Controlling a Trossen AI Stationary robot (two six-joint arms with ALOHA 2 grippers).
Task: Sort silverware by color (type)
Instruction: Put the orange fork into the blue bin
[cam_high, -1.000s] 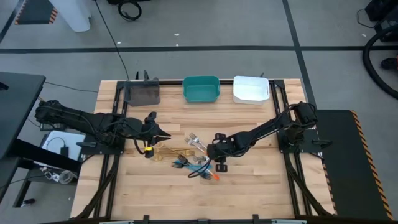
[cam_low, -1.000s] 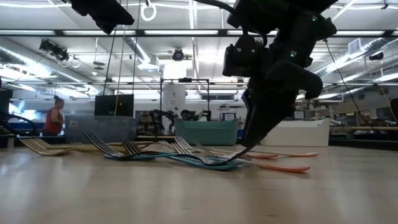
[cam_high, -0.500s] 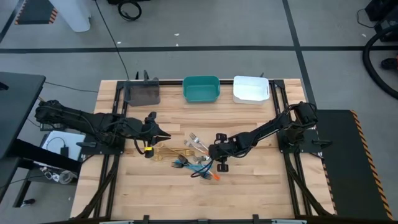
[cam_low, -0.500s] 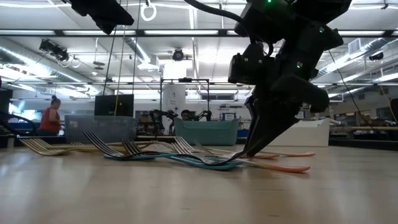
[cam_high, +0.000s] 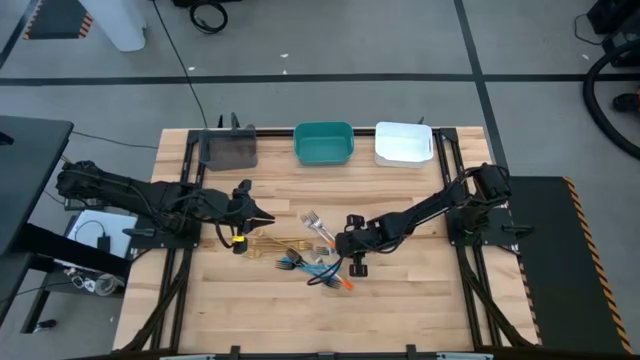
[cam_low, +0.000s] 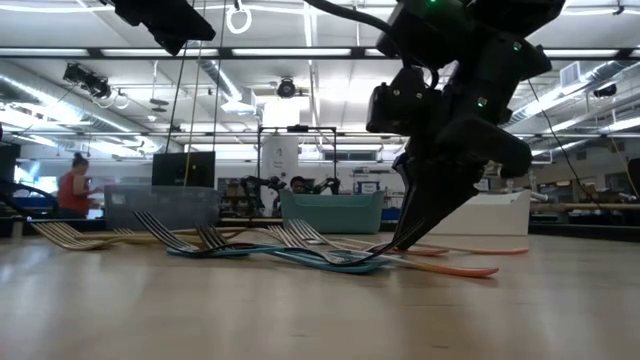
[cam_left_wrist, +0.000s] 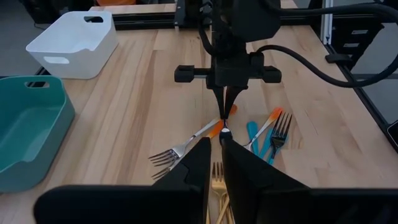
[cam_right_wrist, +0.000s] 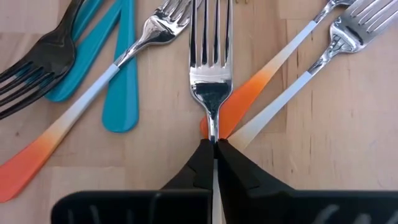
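The silverware (cam_high: 308, 252) lies in a loose pile at the table's middle: gold forks (cam_left_wrist: 219, 180), blue-handled pieces (cam_right_wrist: 118, 74), a dark fork (cam_right_wrist: 31, 68) and orange-handled forks (cam_right_wrist: 249, 93). My right gripper (cam_high: 337, 247) reaches down into the pile and is shut on a silver fork (cam_right_wrist: 209, 56). That fork's handle is hidden behind the fingers. My left gripper (cam_high: 268, 216) hangs above the table left of the pile, fingers (cam_left_wrist: 202, 155) close together with nothing between them. My right gripper pinches the silver fork's neck (cam_right_wrist: 213, 127), just behind the head, between its two fingertips (cam_right_wrist: 200, 155). The fingers slant down from the table's right side and lie along the fork, tines pointing away from them. The fingertips (cam_low: 393, 247) reach table level among the other pieces.
Along the far edge stand three bins: grey (cam_high: 231, 150), teal (cam_high: 324, 143) and white (cam_high: 404, 143). Bare wood lies between the pile and the bins and along the near edge. A person moves in the room far behind the table.
My right gripper has shut its fingers on the silver fork's neck while staying low at the pile. The left arm has kept still.
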